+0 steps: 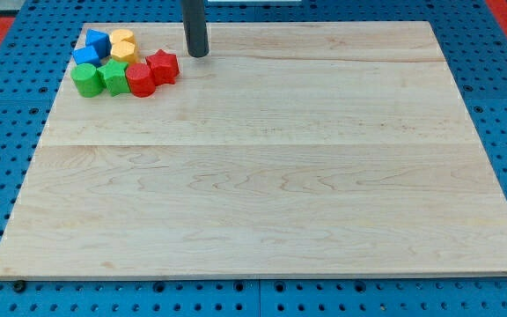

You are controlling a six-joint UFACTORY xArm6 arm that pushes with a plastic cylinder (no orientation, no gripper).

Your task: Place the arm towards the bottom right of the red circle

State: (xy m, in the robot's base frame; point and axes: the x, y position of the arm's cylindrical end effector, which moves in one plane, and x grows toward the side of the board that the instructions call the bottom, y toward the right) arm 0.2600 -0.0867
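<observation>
The red circle block [140, 79] lies in a tight cluster near the board's top left corner. A red star block [163, 66] touches it on its upper right. My tip [198, 54] is the lower end of a dark rod coming down from the view's top. It stands above and to the right of the red circle, just right of the red star, with a small gap to the star.
The cluster also holds a green star block [113, 77], a green round block [85, 79], two blue blocks [97, 42] [85, 56] and two yellow blocks [122, 38] [123, 51]. The wooden board [271, 176] rests on a blue perforated table.
</observation>
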